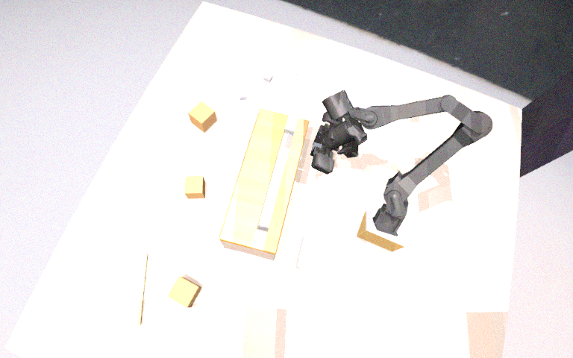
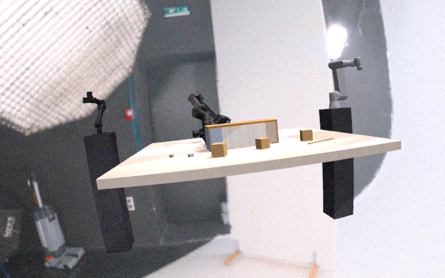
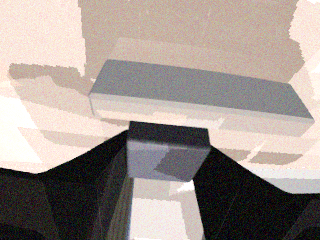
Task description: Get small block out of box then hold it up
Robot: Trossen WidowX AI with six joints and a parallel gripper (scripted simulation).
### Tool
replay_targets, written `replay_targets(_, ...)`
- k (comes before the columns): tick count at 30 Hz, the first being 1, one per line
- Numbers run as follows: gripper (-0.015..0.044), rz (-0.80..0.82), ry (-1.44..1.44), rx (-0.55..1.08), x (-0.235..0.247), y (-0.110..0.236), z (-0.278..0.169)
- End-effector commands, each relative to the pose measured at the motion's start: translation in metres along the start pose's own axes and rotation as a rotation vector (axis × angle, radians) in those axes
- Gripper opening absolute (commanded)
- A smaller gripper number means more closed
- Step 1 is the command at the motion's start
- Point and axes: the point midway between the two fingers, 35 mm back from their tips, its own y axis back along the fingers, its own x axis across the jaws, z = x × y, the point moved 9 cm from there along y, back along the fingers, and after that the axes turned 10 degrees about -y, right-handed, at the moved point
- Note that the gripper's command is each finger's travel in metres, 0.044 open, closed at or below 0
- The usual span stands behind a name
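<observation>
Locating the small block (image 3: 166, 155) first: which way is it from the end effector (image 1: 321, 162)? (A)

Right in the gap. The wrist view has it between the two dark fingers, out toward the tips. It's out of the clear-fronted box (image 1: 252, 177), on the surface (image 1: 380, 286) just off the box's far end, on the arm's side. (B)

End effector state? (A)

Narrowed about halfway and not fully closed. I judge it clamped on the block, and the fingers seem to meet its sides. (B)

Long axis? (A)

None obvious, it looks near-cubic. One flat face is square to the camera, so the fingers take opposite sides. Next move is straight up and away from the box, which is just beside the end effector and leaves little sideways room. (B)

Anything hidden? (A)

Plenty. The top view has the block fully under the wrist. The exterior view has the box blocking everything below the forearm. Contact with the surface isn't visible, so lifted or resting, can't tell. A grey slab (image 3: 200, 90) lies across just beyond the block, and I can't tell what it is. Three tan cubes (image 1: 202, 115) are well apart on the box's other side. (B)
</observation>
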Motion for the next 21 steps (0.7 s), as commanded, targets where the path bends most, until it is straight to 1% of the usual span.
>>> replay_targets(1,0.0029,-0.002,0.003,0.002,0.0,0.0,0.0)
replay_targets(2,0.0002,-0.003,0.003,0.001,-0.001,0.002,-0.002)
replay_targets(3,0.0,-0.004,0.002,0.001,-0.001,0.005,-0.004)
replay_targets(14,0.0,-0.004,-0.001,-0.001,-0.004,0.053,-0.024)
replay_targets(21,0.0,-0.003,0.027,-0.002,-0.005,0.057,-0.025)
